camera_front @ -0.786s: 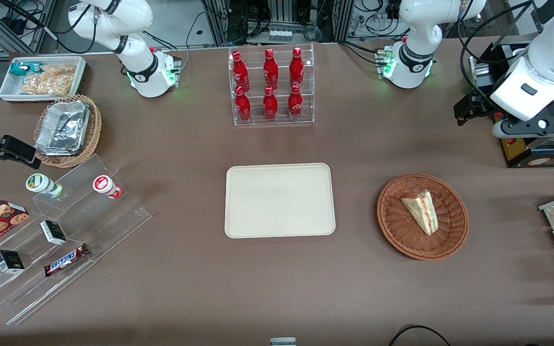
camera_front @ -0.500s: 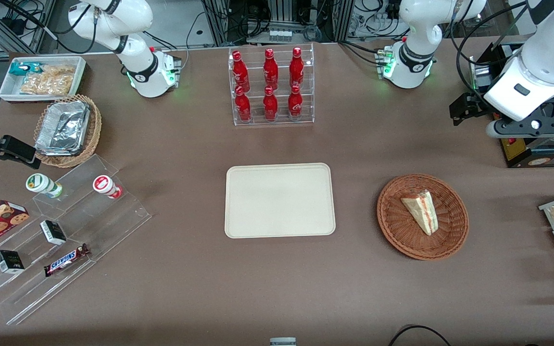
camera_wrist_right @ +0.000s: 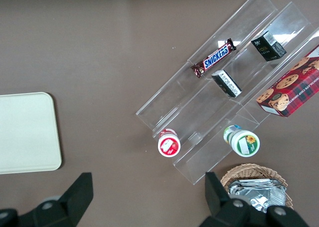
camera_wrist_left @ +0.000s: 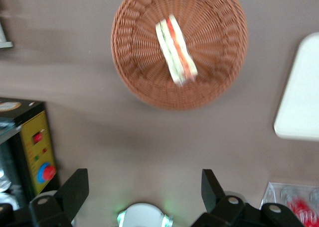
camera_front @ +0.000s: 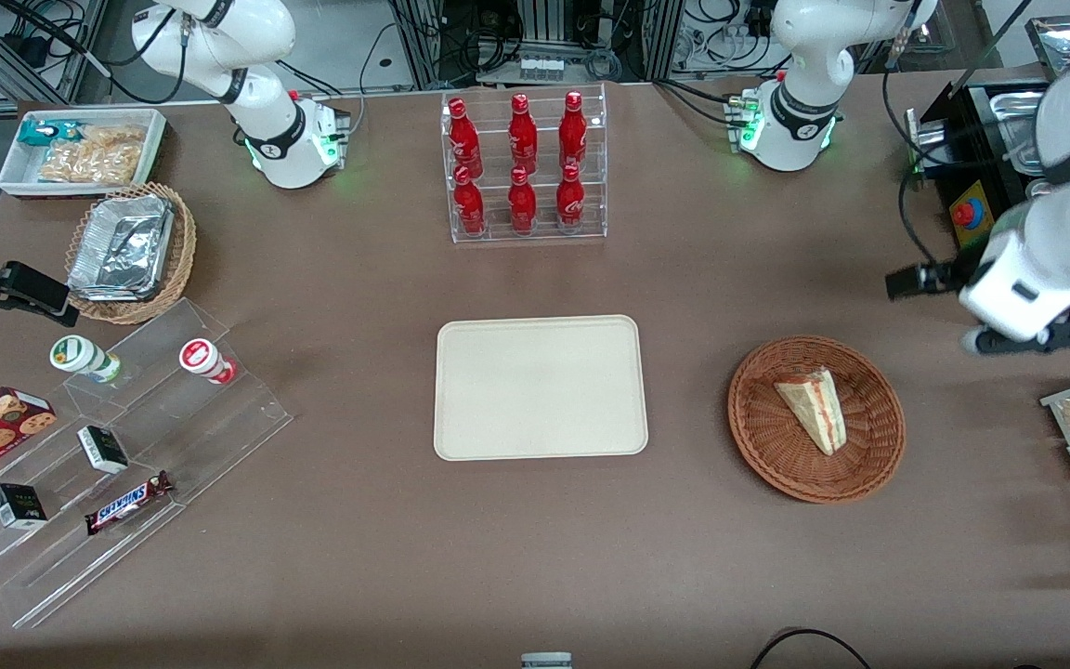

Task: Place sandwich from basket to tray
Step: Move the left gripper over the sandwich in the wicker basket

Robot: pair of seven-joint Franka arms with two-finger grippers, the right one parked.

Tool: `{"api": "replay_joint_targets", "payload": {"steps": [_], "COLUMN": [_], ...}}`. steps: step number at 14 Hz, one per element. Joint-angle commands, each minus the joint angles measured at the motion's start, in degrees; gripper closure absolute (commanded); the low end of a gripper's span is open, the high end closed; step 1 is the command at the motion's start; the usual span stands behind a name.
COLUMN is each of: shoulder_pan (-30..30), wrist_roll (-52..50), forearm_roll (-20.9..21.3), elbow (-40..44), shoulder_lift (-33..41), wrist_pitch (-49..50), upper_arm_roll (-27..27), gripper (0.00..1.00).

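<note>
- Sandwich [camera_front: 815,406] lying in the basket [camera_front: 767,446], toward the working arm's end of the table, well apart from the tray [camera_front: 540,386].
- Gripper [camera_wrist_left: 144,189] hovering above bare table near the basket, farther from the front camera, fingers [camera_wrist_left: 75,187] spread wide, holding nothing.
- Probably light, soft, easily crushed; wrap likely slippery.
- Best gripped gently across the two broad bread faces, near the thick end.

Sandwich, basket and tray on the brown worktop.
The wedge-shaped sandwich [camera_front: 814,409] is lying in the round reddish-brown basket [camera_front: 763,437], toward the working arm's end; the cream tray [camera_front: 540,386] is sitting flat mid-worktop.
</note>
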State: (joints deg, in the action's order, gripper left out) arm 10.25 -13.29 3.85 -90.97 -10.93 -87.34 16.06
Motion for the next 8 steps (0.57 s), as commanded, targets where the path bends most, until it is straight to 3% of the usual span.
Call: {"api": "replay_joint_targets", "payload": {"steps": [1,8], "shoulder_pan": [0.0,0.1], "wrist_roll": [-9.9,-19.3], "forearm_roll": [0.3,-0.8], "elbow": [-7.5,-10.7], "shoulder_lift": [-2.0,-14.9], "wrist_pitch": [-11.0,-29.5], "upper_arm_roll": [0.4,-1.0], "gripper": [0.0,0.0]}}
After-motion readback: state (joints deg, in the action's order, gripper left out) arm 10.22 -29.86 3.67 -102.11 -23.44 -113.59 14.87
